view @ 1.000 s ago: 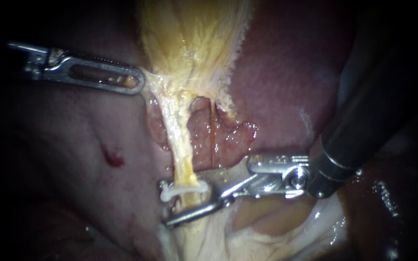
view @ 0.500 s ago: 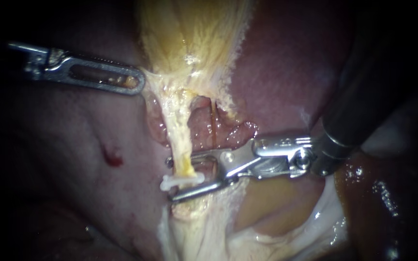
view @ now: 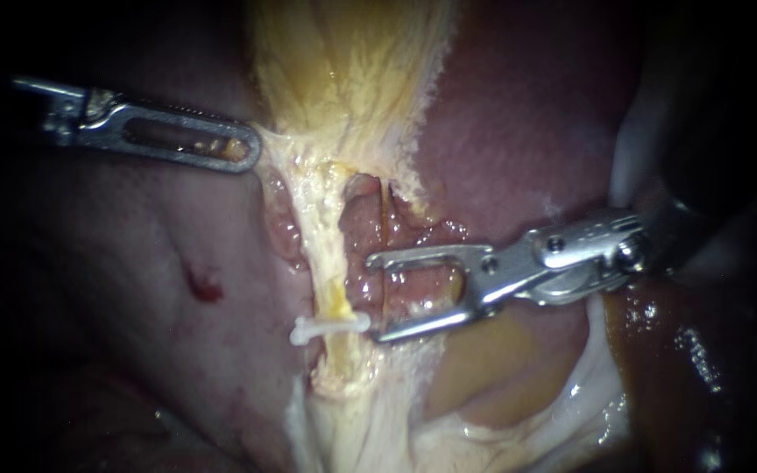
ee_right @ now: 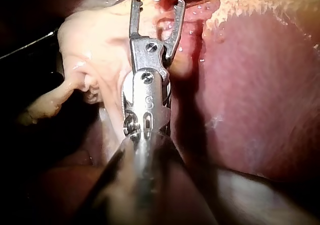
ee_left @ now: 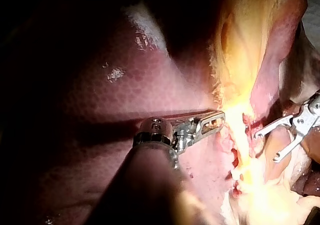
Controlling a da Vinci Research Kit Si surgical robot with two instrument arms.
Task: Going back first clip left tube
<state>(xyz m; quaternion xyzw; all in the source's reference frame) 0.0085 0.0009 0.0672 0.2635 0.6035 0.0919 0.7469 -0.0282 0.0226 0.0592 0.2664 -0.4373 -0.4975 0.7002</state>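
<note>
A pale yellow tube (view: 329,254), the left of two strands, runs down from the gallbladder (view: 352,70). A white clip (view: 330,328) sits across it low down. My right instrument (view: 375,298) stands just right of the tube with its jaws open and empty, the lower tip close to the clip's end. In the right wrist view its open jaws (ee_right: 157,2) point at pale tissue. My left instrument (view: 251,149) is shut on a strand of gallbladder tissue and holds it to the left; the left wrist view shows it (ee_left: 217,120) at the yellow tissue's edge.
A thin second strand (view: 385,223) runs just right of the clipped tube, over raw reddish tissue. Dark red liver (view: 519,131) lies to the right and behind. A small blood spot (view: 205,286) marks the pale tissue on the left. Wet whitish tissue (view: 484,412) fills the lower middle.
My right instrument has drawn back to the right and slightly up, its open jaws sliding off the tube. The white clip stays on the tube. The left instrument has held still.
</note>
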